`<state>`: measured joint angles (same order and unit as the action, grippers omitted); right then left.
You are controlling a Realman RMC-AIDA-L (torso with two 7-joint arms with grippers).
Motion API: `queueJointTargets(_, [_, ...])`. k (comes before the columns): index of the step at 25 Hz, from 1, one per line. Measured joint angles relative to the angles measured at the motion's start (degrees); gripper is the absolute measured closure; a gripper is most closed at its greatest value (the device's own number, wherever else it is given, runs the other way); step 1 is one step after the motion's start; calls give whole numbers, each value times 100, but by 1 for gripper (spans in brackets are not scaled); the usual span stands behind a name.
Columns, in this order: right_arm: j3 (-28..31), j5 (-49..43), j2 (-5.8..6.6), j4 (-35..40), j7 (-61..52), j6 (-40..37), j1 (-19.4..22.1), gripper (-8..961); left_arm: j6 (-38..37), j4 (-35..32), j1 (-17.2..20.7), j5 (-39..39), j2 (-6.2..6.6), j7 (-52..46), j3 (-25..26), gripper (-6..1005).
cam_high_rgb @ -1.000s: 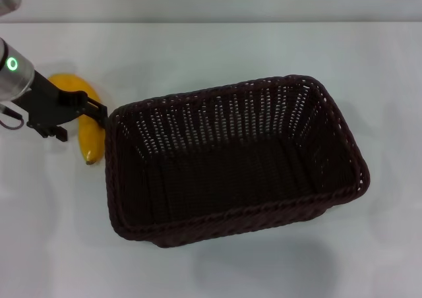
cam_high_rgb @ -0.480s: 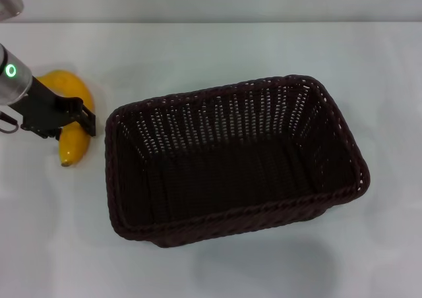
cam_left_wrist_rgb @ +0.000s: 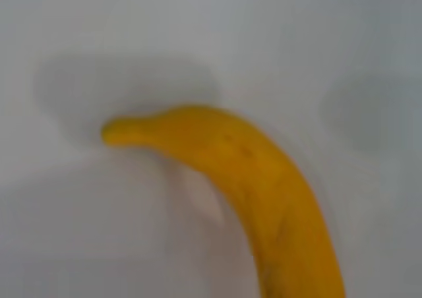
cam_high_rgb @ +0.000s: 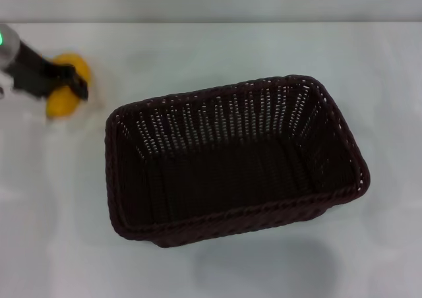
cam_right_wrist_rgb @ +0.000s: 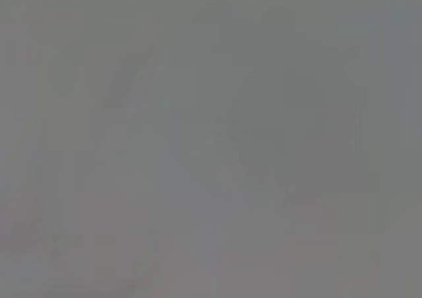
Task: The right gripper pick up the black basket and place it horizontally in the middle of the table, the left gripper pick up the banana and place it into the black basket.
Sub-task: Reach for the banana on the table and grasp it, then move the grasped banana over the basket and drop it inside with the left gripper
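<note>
Left tool (cam_high_rgb: 78, 86) clamped on banana (cam_high_rgb: 64, 95) above table (cam_high_rgb: 217, 54), well apart from black basket (cam_high_rgb: 234, 212).

The black basket (cam_high_rgb: 234, 159) fills the middle of the desk (cam_high_rgb: 369, 67), its top open with nothing inside, so a hand can enter from above. Bare desk runs along its far side, right side and near side. At far left the left end effector (cam_high_rgb: 69, 86) and the banana (cam_high_rgb: 62, 100) occupy the corner, apart from the basket's rim.
</note>
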<state>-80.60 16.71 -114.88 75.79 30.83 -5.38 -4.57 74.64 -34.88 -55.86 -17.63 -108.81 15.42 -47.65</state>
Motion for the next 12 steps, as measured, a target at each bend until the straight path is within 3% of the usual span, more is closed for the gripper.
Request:
queueJointTargets(3, [-28,3,0,33,-3,14,0,505,833,-1015,-37,-443,48,253,1,504])
queueJointTargets(7, [-133,19,-5,192,-16,34,0,505,1943,-1832,-447,-1092,108,612,-30,490])
queueJointTargets(9, [-164,24,-7,251,-39,39,0,505,2343,-1894,-723,-1295,74,777,-36,483])
queueJointTargets(12, [-192,26,-8,313,-78,42,-13,505,2738,-1807,-1119,-1515,-112,1028,-170,473])
